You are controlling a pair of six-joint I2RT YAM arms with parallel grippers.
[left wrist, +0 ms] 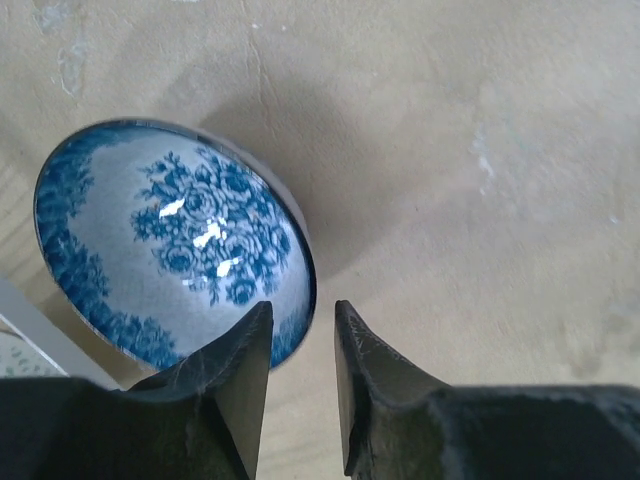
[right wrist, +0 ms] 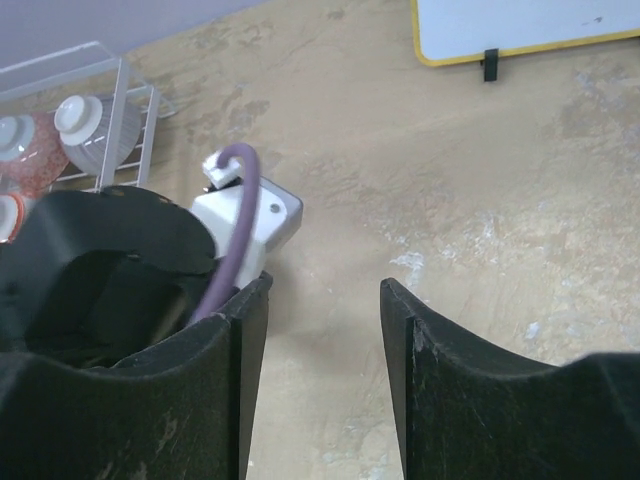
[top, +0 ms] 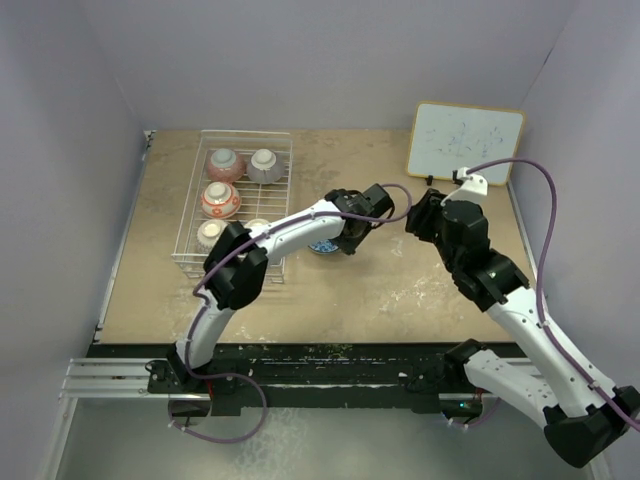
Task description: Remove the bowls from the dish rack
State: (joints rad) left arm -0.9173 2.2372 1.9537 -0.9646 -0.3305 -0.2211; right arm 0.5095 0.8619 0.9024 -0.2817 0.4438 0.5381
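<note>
Blue-flowered round ceramic bowl (left wrist: 170, 250) sits on open tan tabletop (top: 400, 290) just right of the silver wire dish rack (top: 190, 258). Left gripper (left wrist: 303, 308) hangs narrowly parted at its rim, clamping nothing; right gripper (right wrist: 322, 290) hangs half open, empty.

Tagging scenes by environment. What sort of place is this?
Most likely a lab robot test cell, not a kitchen: plain walls box in a worn wooden table, the left arm and right arm sit on a metal rail at its near edge, and a whiteboard stands at the back.
</note>
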